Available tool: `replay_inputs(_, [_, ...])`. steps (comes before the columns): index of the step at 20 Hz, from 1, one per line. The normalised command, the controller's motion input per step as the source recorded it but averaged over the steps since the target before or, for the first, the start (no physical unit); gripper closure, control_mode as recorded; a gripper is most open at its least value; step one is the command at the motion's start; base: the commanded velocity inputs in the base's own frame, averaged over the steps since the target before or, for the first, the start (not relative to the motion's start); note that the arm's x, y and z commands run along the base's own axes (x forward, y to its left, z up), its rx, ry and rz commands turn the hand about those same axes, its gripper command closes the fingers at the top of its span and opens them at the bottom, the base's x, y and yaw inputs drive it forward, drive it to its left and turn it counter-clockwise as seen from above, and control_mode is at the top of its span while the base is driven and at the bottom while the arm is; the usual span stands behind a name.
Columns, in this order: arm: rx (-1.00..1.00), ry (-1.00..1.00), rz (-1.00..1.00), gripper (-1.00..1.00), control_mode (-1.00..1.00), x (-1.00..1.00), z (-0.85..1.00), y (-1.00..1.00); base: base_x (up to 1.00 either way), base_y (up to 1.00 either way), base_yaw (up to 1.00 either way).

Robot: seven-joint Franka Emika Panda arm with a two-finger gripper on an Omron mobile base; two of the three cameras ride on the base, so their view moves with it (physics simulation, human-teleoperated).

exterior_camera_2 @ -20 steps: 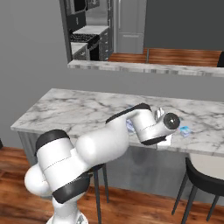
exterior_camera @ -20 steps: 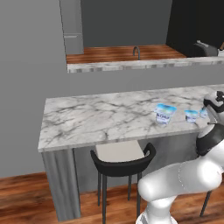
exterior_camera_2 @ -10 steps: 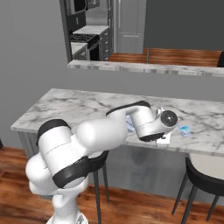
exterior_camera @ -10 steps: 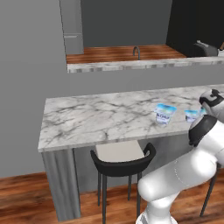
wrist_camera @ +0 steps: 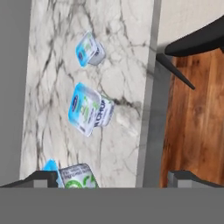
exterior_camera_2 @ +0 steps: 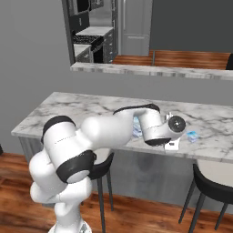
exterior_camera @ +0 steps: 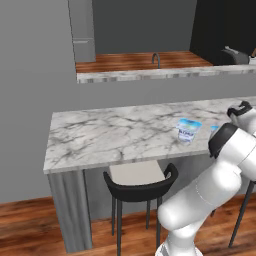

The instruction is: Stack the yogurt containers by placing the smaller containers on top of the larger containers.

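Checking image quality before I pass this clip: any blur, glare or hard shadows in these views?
Hand view: soft; the print on the middle yogurt tub is smeared. Left base view: even flat light, no glare on the marble counter. Right base view: sharp enough, with only faint shading under the arm.

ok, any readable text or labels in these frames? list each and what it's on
Nothing reads cleanly.
Middle yogurt tub: dark lettering on its side, too blurred to quote.
Small tub farther along the marble counter: blue label, print illegible.
Tub at the lower edge: green and blue print, unreadable.
Tub in the left base view: blue smudges, too small.
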Motion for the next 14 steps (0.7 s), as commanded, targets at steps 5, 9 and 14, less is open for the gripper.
replay_inputs(5, [0.00, 0.01, 0.00, -1.00, -1.00, 0.25, 0.00, -0.01, 0.00, 0.00, 0.00])
replay_inputs(9, [0.00, 0.00, 0.00, -1.00, -1.00, 0.22, -0.02, -0.03, 0.00, 0.00, 0.00])
replay_inputs(14, [0.00, 0.01, 0.00, -1.00, -1.00, 0.15, -0.10, -0.12, 0.00, 0.00, 0.00])
